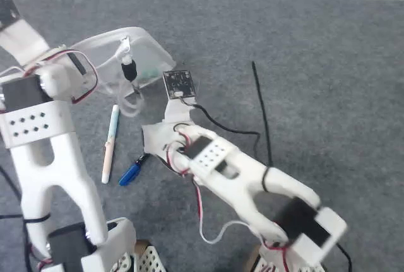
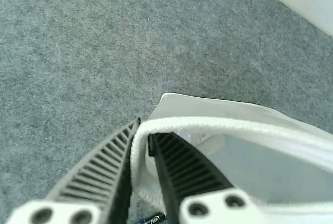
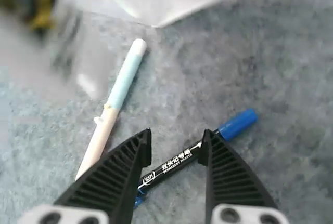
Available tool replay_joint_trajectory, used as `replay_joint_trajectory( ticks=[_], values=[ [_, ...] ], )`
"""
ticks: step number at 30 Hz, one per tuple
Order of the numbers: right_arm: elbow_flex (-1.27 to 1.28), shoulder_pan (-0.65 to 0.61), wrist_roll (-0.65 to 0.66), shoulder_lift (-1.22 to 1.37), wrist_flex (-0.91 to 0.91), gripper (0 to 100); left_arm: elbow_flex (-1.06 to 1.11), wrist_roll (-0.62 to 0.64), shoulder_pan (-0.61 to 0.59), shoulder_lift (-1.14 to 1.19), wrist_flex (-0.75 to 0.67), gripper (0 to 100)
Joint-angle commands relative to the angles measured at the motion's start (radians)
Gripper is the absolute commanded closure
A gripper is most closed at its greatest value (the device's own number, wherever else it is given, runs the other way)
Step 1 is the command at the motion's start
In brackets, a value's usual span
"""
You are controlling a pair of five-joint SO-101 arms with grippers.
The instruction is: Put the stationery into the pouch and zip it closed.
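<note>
- At the far left of the grey bench (image 1: 328,45), the clear pouch (image 1: 148,51) is lying with its mouth gaping open, its white zip edge curving round the opening.
- The left gripper (image 2: 144,130) is clenching that white zip edge at one end of the pouch, with the ribbed black fingers (image 2: 182,167) pressing on either side of the band.
- Nearer the arms, the marker (image 1: 130,172) is lying on the bench outside the pouch. It has a black body and a blue cap, and it is sitting at a slant.
- The right gripper (image 3: 176,136) is hanging low over the marker, released, with its fingers spread to either side of the black body. I cannot tell whether they are touching it.
- The marker's blue cap (image 3: 237,124) is sticking out past the fingertips.
- Just beside the marker, the pen (image 1: 110,142) is lying lengthwise on the bench, also outside the pouch. It is pale blue at one end and cream at the other, and its blue end is pointing toward the pouch.
- Well apart from these things, a thin black cable (image 1: 262,111) is trailing across the bench on the right arm's side.
</note>
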Motion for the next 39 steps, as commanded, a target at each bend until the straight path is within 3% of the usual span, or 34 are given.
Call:
replay_joint_trajectory(
  ticks=[1,10,24,30,39],
  values=[
    [-0.180,-0.004,-0.092,0.058,0.120,85.7,-0.002,0.009,-0.008,-0.003,-0.035,99],
    [-0.552,0.013,-0.163,0.340,0.499,85.7,-0.002,0.009,-0.008,-0.003,-0.035,99],
    [-0.901,0.059,-0.218,0.599,0.774,86.3,-0.001,0.009,-0.008,-0.003,-0.035,99],
    [-0.979,0.067,-0.213,0.642,0.852,99.8,0.042,0.008,-0.005,-0.011,-0.083,99],
    [-1.191,0.070,-0.213,0.639,1.176,99.3,0.050,0.008,-0.002,-0.011,-0.089,99]
  ],
)
